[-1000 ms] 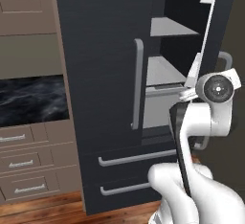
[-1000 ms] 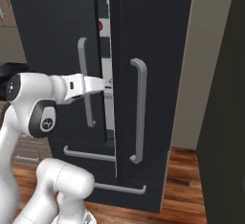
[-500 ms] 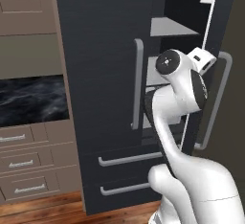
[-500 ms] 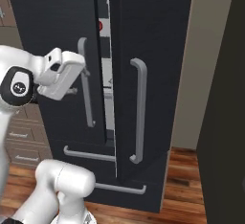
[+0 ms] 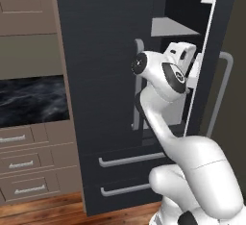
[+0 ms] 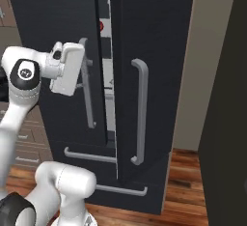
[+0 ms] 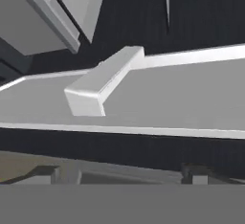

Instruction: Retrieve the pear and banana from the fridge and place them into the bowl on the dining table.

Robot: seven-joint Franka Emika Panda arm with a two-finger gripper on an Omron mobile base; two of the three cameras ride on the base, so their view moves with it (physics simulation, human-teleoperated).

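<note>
Now gripper, jaws spread w/ nothing held, has swung up off the fridge door's inner edge w/ the right door ajar, so reach-in for fruit looks next; banana & pear unseen.

- Glossy white robot arm built from rounded, bulbous segments.
- Dark round caps on its joints.
- Boxy white hand at its end.
</note>
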